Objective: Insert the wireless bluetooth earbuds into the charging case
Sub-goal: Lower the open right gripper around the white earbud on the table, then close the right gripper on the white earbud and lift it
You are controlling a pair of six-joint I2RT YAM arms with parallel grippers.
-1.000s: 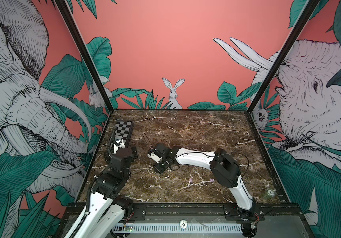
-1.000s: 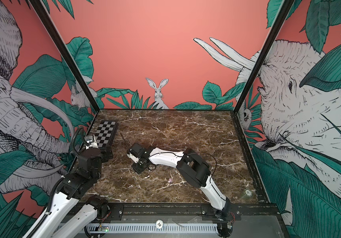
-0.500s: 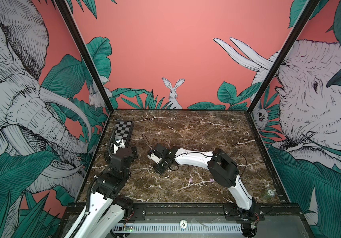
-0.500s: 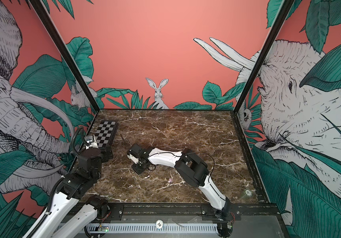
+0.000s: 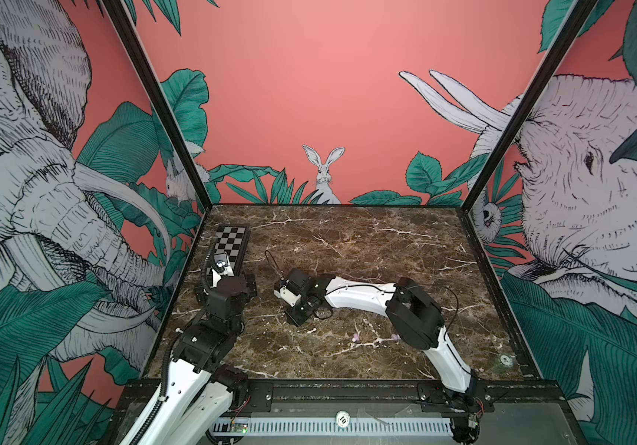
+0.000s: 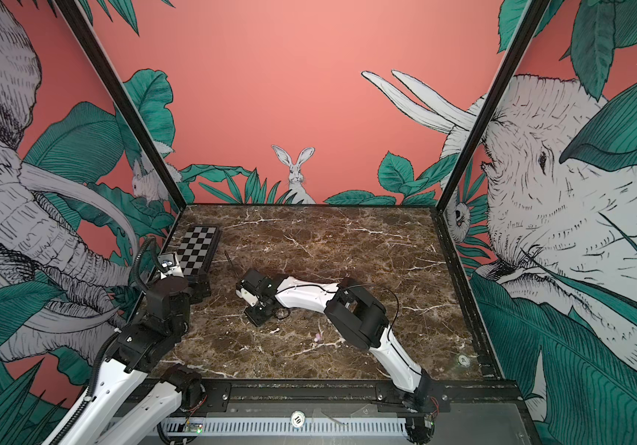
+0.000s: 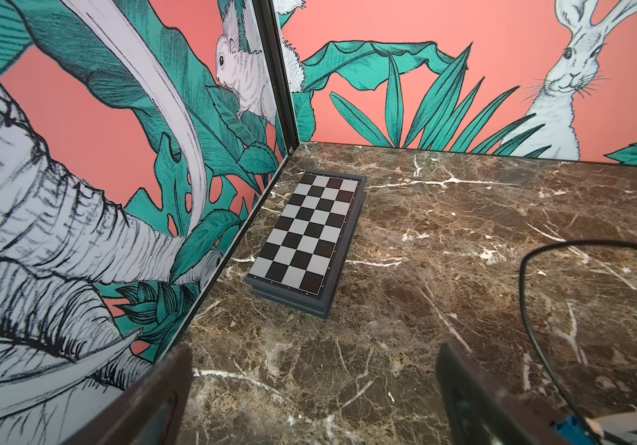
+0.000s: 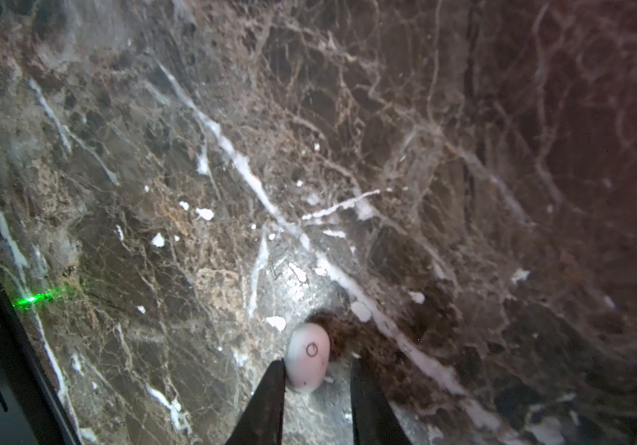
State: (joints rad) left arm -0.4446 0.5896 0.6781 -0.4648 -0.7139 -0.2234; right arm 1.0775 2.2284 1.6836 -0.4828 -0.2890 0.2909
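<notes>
The left gripper (image 7: 311, 366) stands wide open and empty at the left of both top views, near the chessboard (image 5: 232, 243). At the centre the right gripper (image 8: 317, 366) points down with its jaws narrow but not closed. A white earbud (image 8: 308, 352) lies between the tips and touches one finger (image 8: 270, 397). At the lower right a lilac earbud (image 5: 355, 338) and a second lilac earbud (image 5: 394, 338) lie on the brown marble tabletop (image 5: 367, 246). Jungle-print walls (image 5: 309, 96) stand around it.

Robot lab booth: mural walls (image 5: 309, 96) (marble tabletop (image 5: 386, 239)).

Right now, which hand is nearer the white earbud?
Right. The right hand flanks the white earbud with its fingers; the left hand hovers apart, near the chessboard.
</notes>
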